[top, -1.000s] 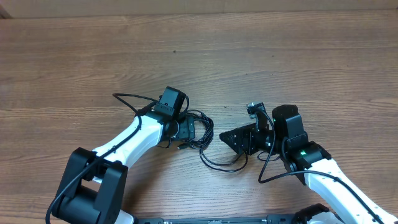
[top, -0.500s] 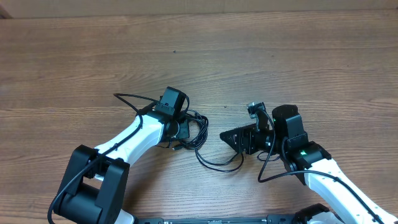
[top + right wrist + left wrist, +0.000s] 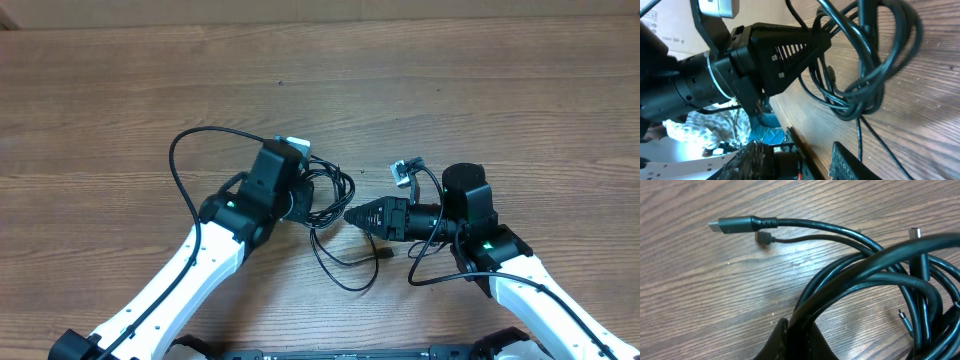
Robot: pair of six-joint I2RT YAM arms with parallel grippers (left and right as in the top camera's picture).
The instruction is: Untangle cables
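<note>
1. Overhead view
   - The cables (image 3: 328,190) are seen bunched in loops near the middle of the wooden table (image 3: 450,90).
   - One loose loop (image 3: 345,272) is trailed from the bunch toward the robot's side.
   - The left gripper (image 3: 300,198) is set against the left side of the bunch, and its jaws are hidden under the wrist.
   - The right gripper (image 3: 352,214) is pointed at the bunch from the right, and its tip is placed just beside the loops.

2. Left wrist view
   - The cables (image 3: 865,275) are seen as overlapping black loops at the right of the frame, over the table (image 3: 700,290).
   - Several cords are led down into the dark finger (image 3: 790,342) at the lower edge.
   - Two plug ends are hung above the wood to the left of the bunch: a larger plug (image 3: 732,226) and a small plug (image 3: 762,237) just beside it.

3. Right wrist view
   - The left gripper (image 3: 826,39) is seen fully closed, and strands of the cables (image 3: 865,95) are pinched at its tip.
   - The rest of the bunch is draped from that tip over the table (image 3: 935,100).
   - The right gripper (image 3: 797,147) is seen with its two fingers held apart. Nothing is gripped between them, and they are placed near the bunch without being closed on it.
</note>
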